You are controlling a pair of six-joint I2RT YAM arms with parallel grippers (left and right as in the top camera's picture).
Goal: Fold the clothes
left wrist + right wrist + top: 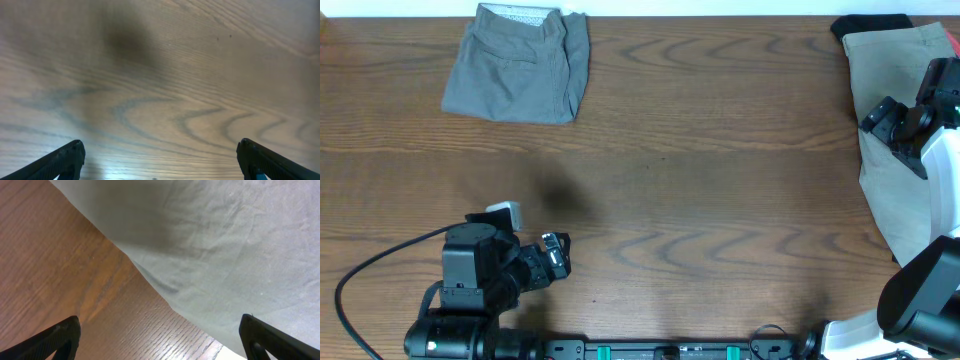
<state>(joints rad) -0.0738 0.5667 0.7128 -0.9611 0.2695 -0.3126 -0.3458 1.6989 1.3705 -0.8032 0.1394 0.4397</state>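
Note:
Folded mid-grey shorts (pixel 520 65) lie at the far left of the table, waistband lining showing at the back edge. A paler beige-grey pair (pixel 885 130) lies spread at the right edge; it also fills the upper right of the right wrist view (pixel 225 245). My right gripper (pixel 882 118) hovers over that pair's left edge, fingers wide apart (pixel 160 335) and empty. My left gripper (pixel 557 255) hovers at the front left, open and empty over bare wood (pixel 160 155).
A black garment (pixel 865 24) lies at the back right corner behind the beige-grey pair. The wooden table (pixel 700 170) spans the view. A black cable (pixel 365 275) loops by the left arm's base.

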